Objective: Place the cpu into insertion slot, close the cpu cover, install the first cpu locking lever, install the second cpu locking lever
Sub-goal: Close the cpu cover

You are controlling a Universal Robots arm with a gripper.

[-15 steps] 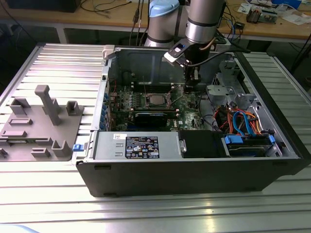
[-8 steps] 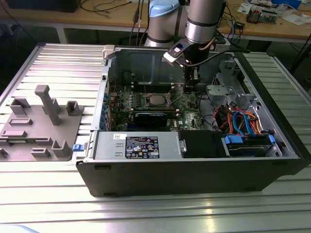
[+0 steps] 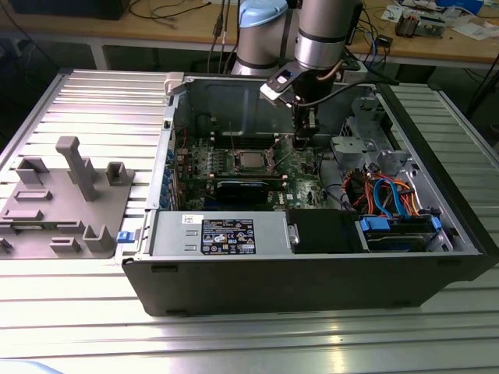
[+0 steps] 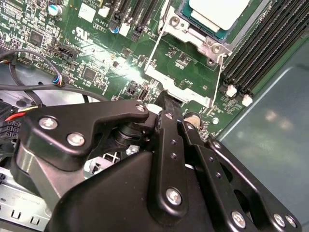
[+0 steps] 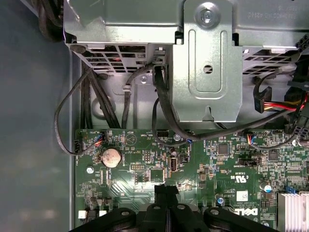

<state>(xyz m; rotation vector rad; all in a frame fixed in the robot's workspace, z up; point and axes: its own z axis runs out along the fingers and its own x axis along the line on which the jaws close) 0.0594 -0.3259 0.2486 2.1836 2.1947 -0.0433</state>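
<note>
The cpu (image 4: 219, 12), with its silver top, sits in the insertion slot (image 4: 208, 46) on the green board; in the exterior view the cpu (image 3: 251, 160) lies mid-case. The cpu cover (image 4: 193, 94), a thin silvery frame, stands swung open on the slot's side towards my gripper, and green board shows through its window. My black gripper (image 4: 166, 99) is shut with nothing between its fingers, its tips right at the cover's free edge. In the first wrist view the gripper (image 5: 165, 188) hovers low over the board. From the exterior view the gripper (image 3: 302, 140) is right of the slot. The locking levers stand raised beside the slot.
Long black memory slots (image 4: 256, 58) run beside the socket. Black cables (image 5: 159, 96) and a metal drive cage (image 5: 207, 63) lie past the board's edge. A power supply (image 3: 218, 234) fills the case front. A grey fixture (image 3: 70, 195) stands on the table at the exterior view's left.
</note>
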